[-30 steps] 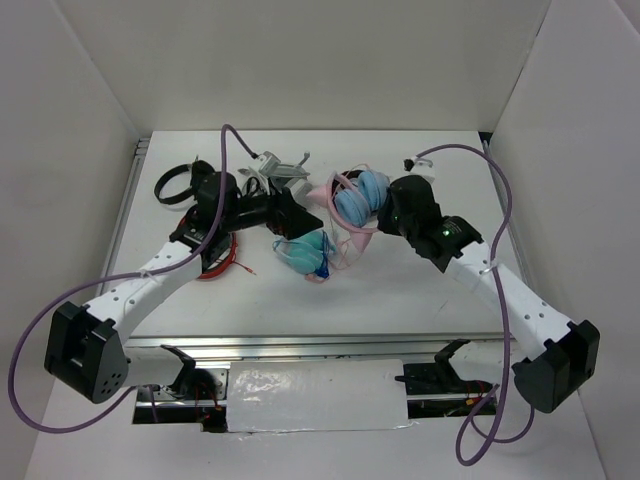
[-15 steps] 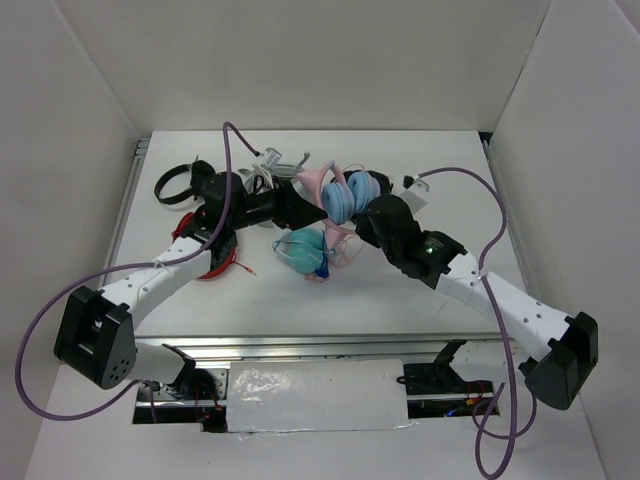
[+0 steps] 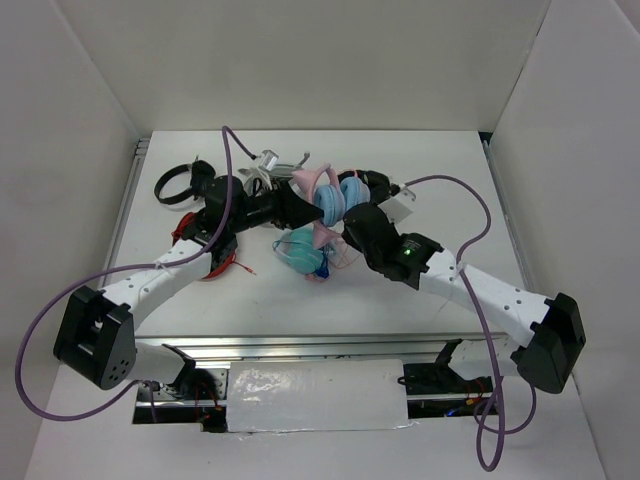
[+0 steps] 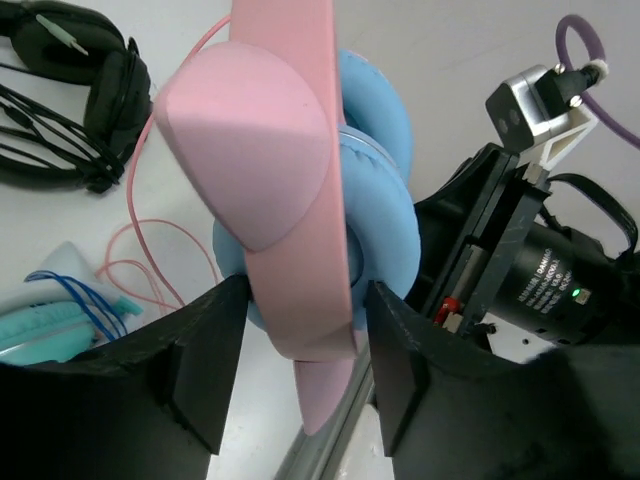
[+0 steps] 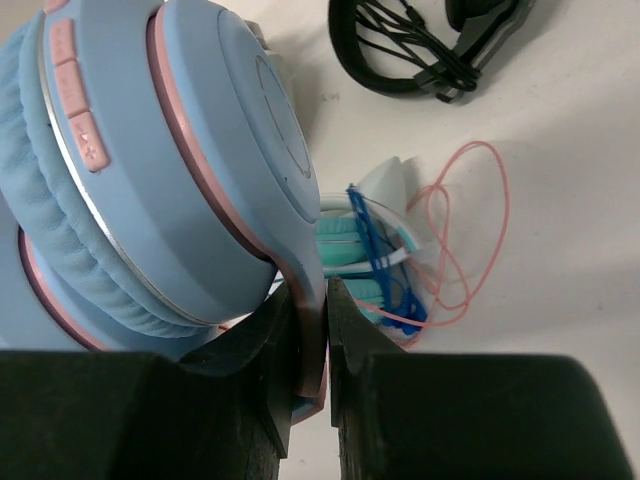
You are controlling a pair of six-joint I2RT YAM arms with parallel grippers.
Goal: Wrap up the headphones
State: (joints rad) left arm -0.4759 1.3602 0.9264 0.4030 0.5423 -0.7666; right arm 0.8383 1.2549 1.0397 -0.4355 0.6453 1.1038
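While the right gripper [image 5: 308, 300] pinches a thin pink edge of the cat-ear headphones [image 3: 335, 198], the left gripper [image 4: 305, 295] holds its open fingers on both sides of their pink headband [image 4: 290, 150].

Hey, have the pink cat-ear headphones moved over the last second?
Yes. In the top view the headphones have shifted left: they were behind and to the right of the teal wrapped pair, and now sit almost straight behind it.
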